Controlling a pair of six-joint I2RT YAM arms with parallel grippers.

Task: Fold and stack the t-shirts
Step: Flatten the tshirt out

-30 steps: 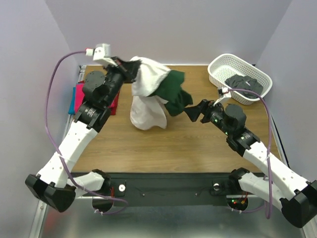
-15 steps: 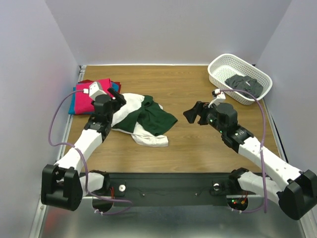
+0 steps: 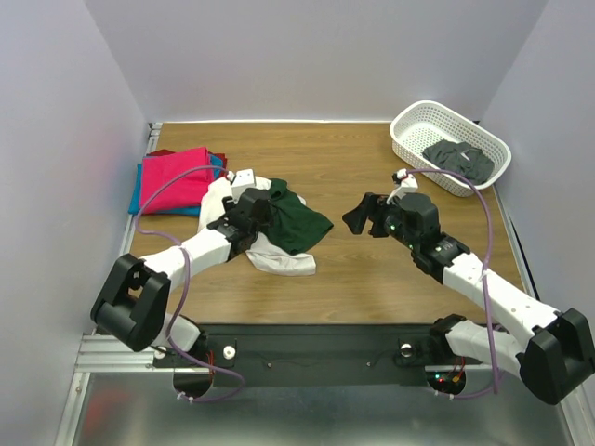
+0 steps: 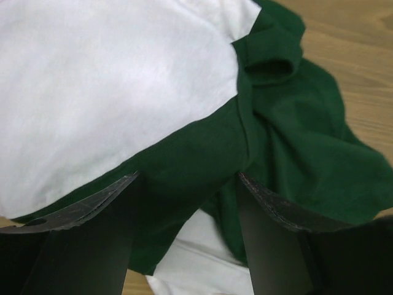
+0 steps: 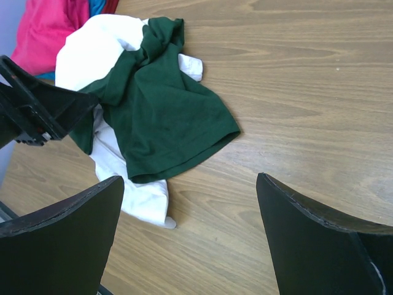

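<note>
Looking at the top view: white t-shirt with dark green sleeves [image 3: 296,226] lies crumpled and unfolded on the surface [image 3: 372,288], left of centre. Its white body is bunched toward the left edge and the near edge. The green parts spread toward the middle. Left end effector [image 4: 187,175] sits low over the left part of that shirt, jaws standing apart. In the wrist view, green cloth lies under and between the fingers [image 4: 92,212] and is not pinched. Can't tell whether the tips press into the fabric. Right end effector [image 5: 188,179] is spread wide and holds nothing. It hangs above bare wood right of centre, pointing toward the shirt's green edge and apart from it. The folded stack sits at the left edge toward the far left corner: magenta t-shirt [image 3: 181,172] on top, blue t-shirt [image 3: 137,195] showing at its left side, and red t-shirt [image 3: 163,153] peeking out at the far side. The crumpled shirt's white part lies just beside the stack's near right corner; can't tell if they touch. White lattice basket [image 3: 406,139] stands at the far right corner with a dark grey garment [image 3: 457,158] inside.
</note>
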